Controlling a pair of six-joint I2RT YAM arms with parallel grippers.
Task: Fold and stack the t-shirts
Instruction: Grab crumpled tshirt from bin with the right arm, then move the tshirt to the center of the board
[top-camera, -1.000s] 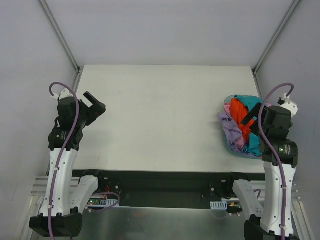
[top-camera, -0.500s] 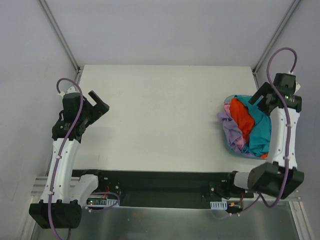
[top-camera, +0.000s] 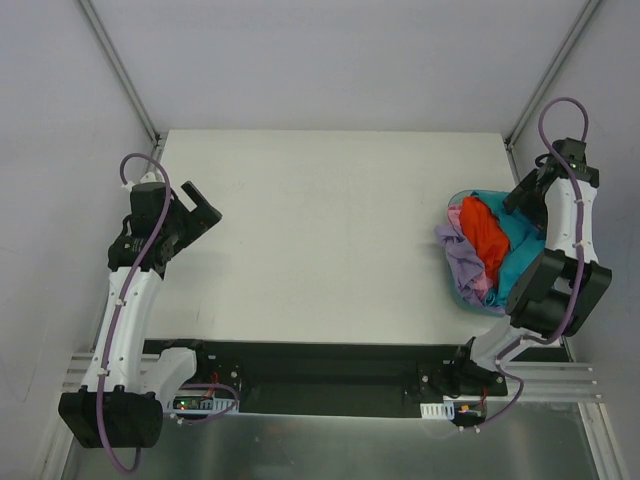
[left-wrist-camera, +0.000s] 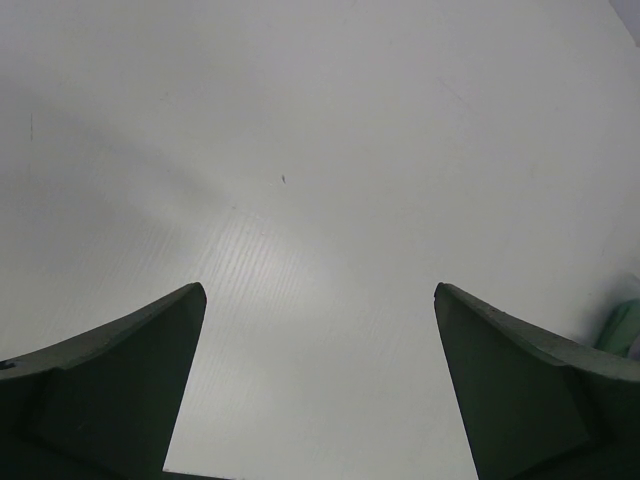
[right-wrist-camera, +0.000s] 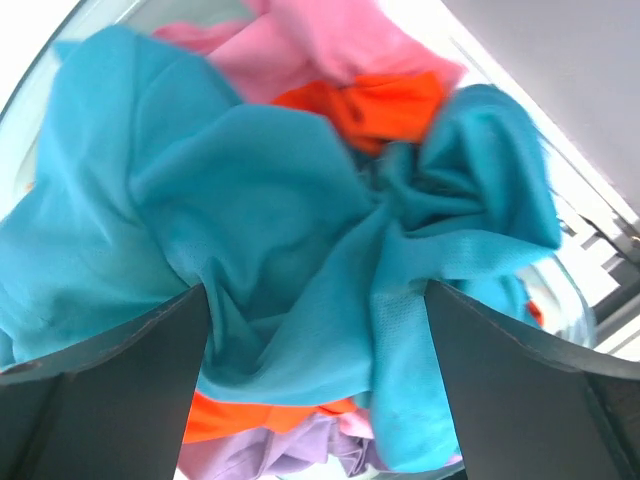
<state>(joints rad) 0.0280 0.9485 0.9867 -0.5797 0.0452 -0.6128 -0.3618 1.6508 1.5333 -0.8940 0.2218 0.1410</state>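
You have the right gripper poised over the heap at the desk's right edge, jaws spread wide and gripping nothing; that width suits a pinch into bunched cloth, and the crumpled teal cloth t-shirt lies straight below it, topmost and easiest to take. All four garments lie tangled in the shallow bluish see-through plastic tub, none of them folded; the orange-red cloth t-shirt shows beyond the teal and again beneath it; the pink cloth t-shirt peeks out at the heap's edge; the lavender cloth t-shirt spills over the tub's rim toward the desk's middle. Your left gripper hangs near the left edge, equally wide and empty, over the white desk; I judge it waits there so the middle can serve as folding ground, ready to take a corner once a shirt is laid out. The task is at its very start; the next move calls for closing on a single layer of teal, since the folds interlock and a deep bite could drag the orange-red one along.
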